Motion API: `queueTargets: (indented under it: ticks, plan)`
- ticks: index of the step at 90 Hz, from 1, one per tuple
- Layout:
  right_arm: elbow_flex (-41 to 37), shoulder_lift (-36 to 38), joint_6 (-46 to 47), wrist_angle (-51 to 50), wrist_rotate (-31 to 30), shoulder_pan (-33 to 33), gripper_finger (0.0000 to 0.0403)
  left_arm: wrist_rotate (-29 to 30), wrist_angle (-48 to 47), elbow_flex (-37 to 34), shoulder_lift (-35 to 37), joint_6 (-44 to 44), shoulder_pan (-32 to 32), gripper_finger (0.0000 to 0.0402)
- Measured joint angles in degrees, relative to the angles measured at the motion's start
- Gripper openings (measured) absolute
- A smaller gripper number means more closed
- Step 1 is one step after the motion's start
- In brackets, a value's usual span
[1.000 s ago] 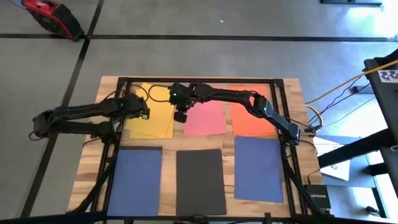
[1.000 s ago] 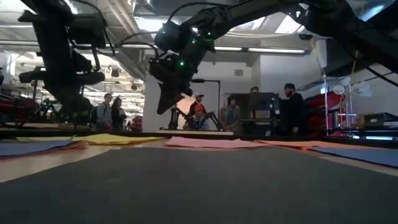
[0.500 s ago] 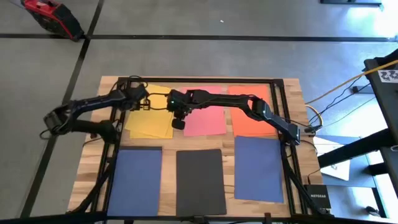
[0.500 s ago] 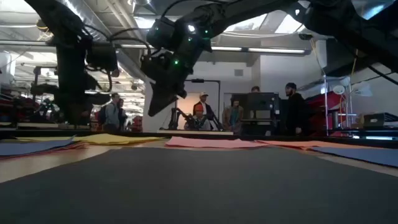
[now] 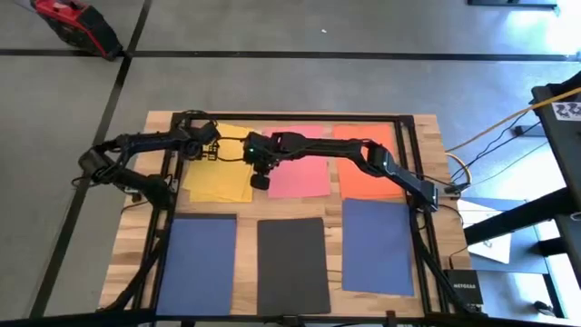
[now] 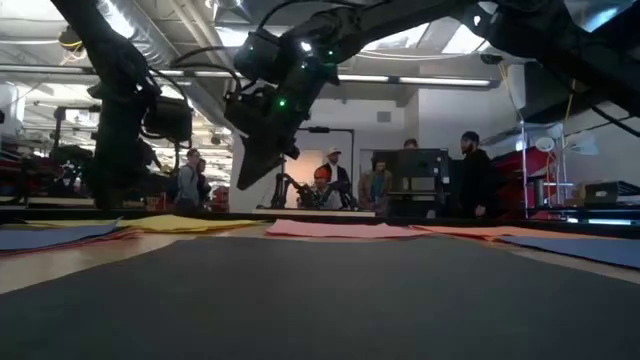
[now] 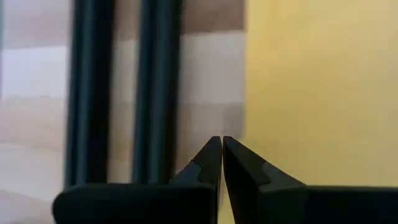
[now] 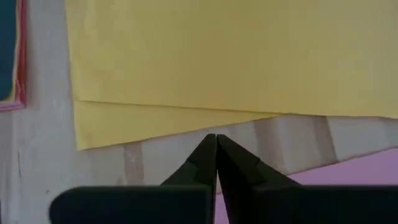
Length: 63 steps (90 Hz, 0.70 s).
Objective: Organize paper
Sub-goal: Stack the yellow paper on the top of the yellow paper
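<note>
Six paper sheets lie flat on the wooden table: yellow (image 5: 218, 168), pink (image 5: 298, 171) and orange (image 5: 368, 165) in the far row, blue (image 5: 198, 263), black (image 5: 292, 265) and blue (image 5: 377, 245) in the near row. The right wrist view shows two yellow sheets (image 8: 236, 56) stacked askew. My left gripper (image 7: 221, 140) is shut over the yellow paper's far left edge (image 5: 214, 151). My right gripper (image 8: 216, 137) is shut and hangs above the bare strip between yellow and pink (image 5: 259, 181), clear of the table in the low view (image 6: 248, 180). My left gripper points down over the edge of the yellow sheet (image 7: 249, 124) beside the black frame rails. I cannot tell whether its shut tips touch the paper or the wood.
A black metal frame (image 5: 290, 116) runs around the table, with its rails (image 7: 124, 93) close beside my left gripper. Under the left blue sheet a pink edge shows (image 8: 22, 56). People stand in the room beyond the far edge (image 6: 320, 185).
My left gripper has gone toward the table's far edge, over the far part of the yellow paper, and its arm has swung up behind it. My right gripper has gone a little toward the left and near edges and a little lower. The sheets have stayed in place.
</note>
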<state>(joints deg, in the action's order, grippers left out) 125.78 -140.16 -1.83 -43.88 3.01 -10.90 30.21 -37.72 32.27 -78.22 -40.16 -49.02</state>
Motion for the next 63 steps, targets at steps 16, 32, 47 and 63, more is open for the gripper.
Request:
queueTargets:
  ticks: [16,32,47,63]
  plan:
    - [0.07,-0.87,0.01,1.31,-2.06,-0.05,0.0,0.01,2.65,0.0,-1.23,1.76,-2.12,0.0]
    - [0.03,-4.62,1.45,0.39,-2.35,-0.5,0.0,-1.16,6.89,0.0,-3.4,4.49,-3.33,0.0]
    - [-0.03,-5.41,1.7,1.17,-3.52,-0.37,0.0,-1.02,8.74,0.07,-4.83,5.26,-3.27,0.0]
    - [0.0,-5.34,2.69,3.43,-4.05,-1.58,0.0,-1.18,9.93,0.07,-4.91,6.07,-3.27,0.0]
